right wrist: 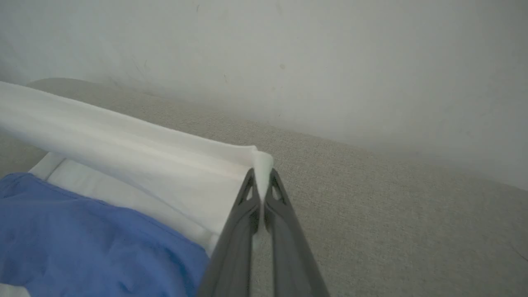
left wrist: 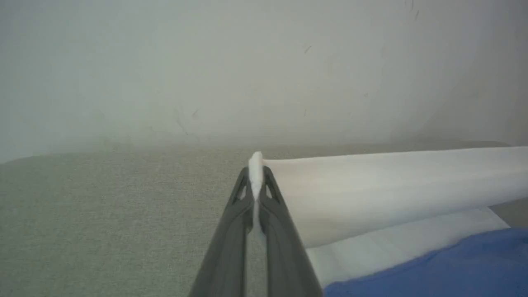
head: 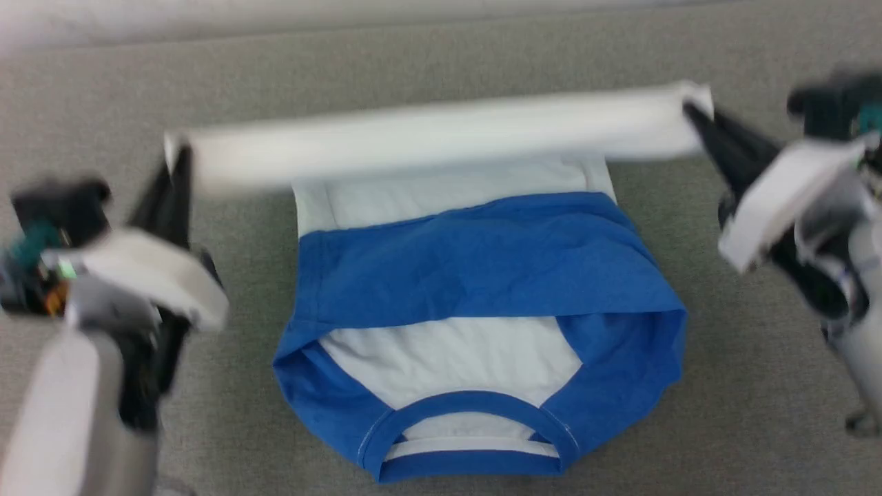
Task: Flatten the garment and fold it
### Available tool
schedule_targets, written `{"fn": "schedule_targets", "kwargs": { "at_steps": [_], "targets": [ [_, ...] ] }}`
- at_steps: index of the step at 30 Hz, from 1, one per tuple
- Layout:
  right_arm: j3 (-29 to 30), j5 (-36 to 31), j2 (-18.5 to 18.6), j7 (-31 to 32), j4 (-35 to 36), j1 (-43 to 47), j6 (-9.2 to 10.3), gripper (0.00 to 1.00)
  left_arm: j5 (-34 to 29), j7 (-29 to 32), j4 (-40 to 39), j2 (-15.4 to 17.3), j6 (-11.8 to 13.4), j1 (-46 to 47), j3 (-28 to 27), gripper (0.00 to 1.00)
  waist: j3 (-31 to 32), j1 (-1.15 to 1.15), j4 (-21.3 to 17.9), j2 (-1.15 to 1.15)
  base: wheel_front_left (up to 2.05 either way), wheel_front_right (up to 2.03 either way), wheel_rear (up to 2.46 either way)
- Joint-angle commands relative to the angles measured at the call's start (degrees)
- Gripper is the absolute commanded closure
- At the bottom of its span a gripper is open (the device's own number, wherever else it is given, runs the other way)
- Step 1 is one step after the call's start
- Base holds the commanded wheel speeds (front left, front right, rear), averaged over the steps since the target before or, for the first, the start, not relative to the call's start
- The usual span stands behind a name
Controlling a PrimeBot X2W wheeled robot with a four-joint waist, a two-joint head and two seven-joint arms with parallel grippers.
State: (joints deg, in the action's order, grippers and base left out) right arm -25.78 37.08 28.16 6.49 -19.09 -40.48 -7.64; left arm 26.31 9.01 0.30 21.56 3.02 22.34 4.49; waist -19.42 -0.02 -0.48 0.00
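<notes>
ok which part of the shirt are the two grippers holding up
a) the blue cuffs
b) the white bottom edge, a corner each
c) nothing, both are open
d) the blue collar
b: the left gripper and the right gripper are each shut on a white corner of the garment, with its white edge stretched between them.

My left gripper [left wrist: 256,175] pinches the white hem corner of the garment [left wrist: 371,189], lifted taut above the grey fabric surface [left wrist: 103,214], its blue part lower right.
</notes>
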Motion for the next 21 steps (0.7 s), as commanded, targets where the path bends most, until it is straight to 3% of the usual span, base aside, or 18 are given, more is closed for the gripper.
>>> {"fn": "schedule_targets", "kwargs": {
  "at_steps": [1,7,14,15,16,17,18,19,21],
  "targets": [
    [1.61,-0.25,0.97,0.05,1.41,3.47,0.15,1.0,0.36,0.41,-1.75,-0.04,1.16,-3.38,-0.42,1.0,3.6,0.02,-0.17,0.0,0.0,0.0,0.0],
    [9.11,-3.15,-2.16,3.46,12.65,22.17,0.15,1.0,0.96,3.03,-11.84,-1.77,5.56,-19.39,-0.46,1.0,5.69,0.02,-0.71,0.0,0.0,0.0,0.0],
    [16.11,-6.72,-8.38,9.35,20.86,38.46,0.15,1.0,2.54,5.12,-13.99,-3.88,8.06,-31.27,0.42,1.0,6.53,0.02,-1.71,0.0,0.0,0.0,0.0],
    [16.84,-7.36,-9.34,9.81,21.16,40.15,0.15,0.92,3.12,5.35,-13.73,-4.56,8.08,-32.31,0.91,1.0,6.64,0.02,-1.69,0.0,0.0,0.0,0.0],
    [17.44,-7.46,-10.55,10.34,21.33,41.81,0.15,0.69,3.51,5.53,-13.23,-5.18,8.11,-33.14,1.47,1.0,6.76,0.02,-1.63,0.0,0.0,0.0,0.0],
    [17.91,-7.95,-11.5,10.71,21.44,43.26,0.15,0.58,4.39,5.42,-12.63,-6.08,7.89,-33.76,1.9,0.87,6.9,0.02,-1.6,0.0,0.0,0.0,0.0],
    [18.26,-8.64,-12.38,11.1,21.4,44.65,0.15,0.51,5.92,4.97,-11.94,-7.33,7.4,-34.22,2.1,0.7,7.06,0.02,-1.56,0.0,0.0,0.0,0.0],
    [18.45,-8.62,-13.48,11.68,21.29,45.96,0.15,0.44,7.25,4.67,-10.93,-8.15,6.78,-34.74,2.21,0.63,7.17,0.02,-1.55,0.0,0.0,0.0,0.0],
    [18.77,-9.34,-14.76,12.14,21.19,47.85,0.15,0.45,8.8,3.59,-8.15,-8.54,5.65,-35.6,1.68,0.53,7.47,0.02,-1.64,0.0,0.0,0.0,0.0]
  ]
}}
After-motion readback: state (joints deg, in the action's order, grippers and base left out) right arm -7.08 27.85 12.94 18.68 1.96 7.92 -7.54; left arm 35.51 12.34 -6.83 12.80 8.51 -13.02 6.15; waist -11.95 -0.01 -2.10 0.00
